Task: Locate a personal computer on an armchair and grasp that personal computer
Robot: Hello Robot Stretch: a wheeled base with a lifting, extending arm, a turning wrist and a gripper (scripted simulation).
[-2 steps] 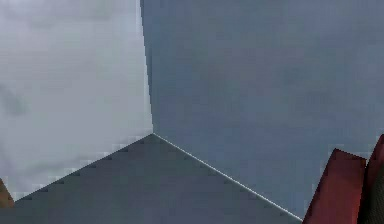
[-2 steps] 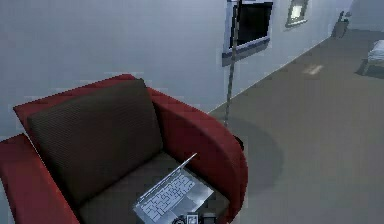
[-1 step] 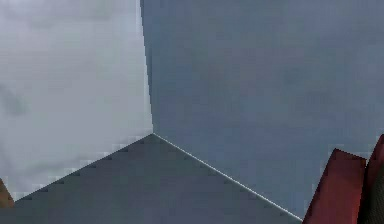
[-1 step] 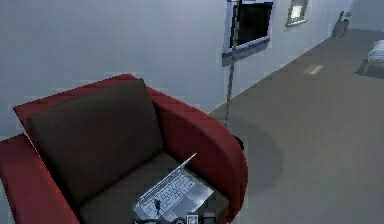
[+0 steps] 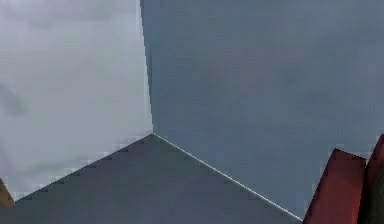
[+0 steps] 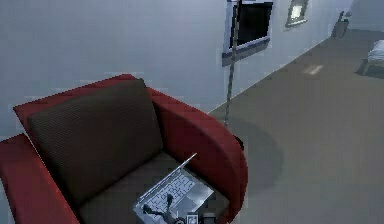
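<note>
A red armchair (image 6: 190, 125) with dark brown cushions takes up the arm side view's left half. On its seat lies an open grey personal computer (image 6: 172, 187), screen tilted back and keyboard facing up. My gripper (image 6: 172, 210) pokes up at the bottom edge over the computer's near part, with a small white square beside it. I cannot tell whether it holds anything. Part of the red armchair (image 5: 345, 190) also shows at the forward view's lower right corner.
A thin lamp pole (image 6: 229, 80) stands just behind the chair's arm. A dark framed panel (image 6: 251, 22) and a smaller frame (image 6: 296, 10) hang on the wall. Open brown floor (image 6: 320, 140) stretches to the right. Ahead, two walls meet in a corner (image 5: 150, 100).
</note>
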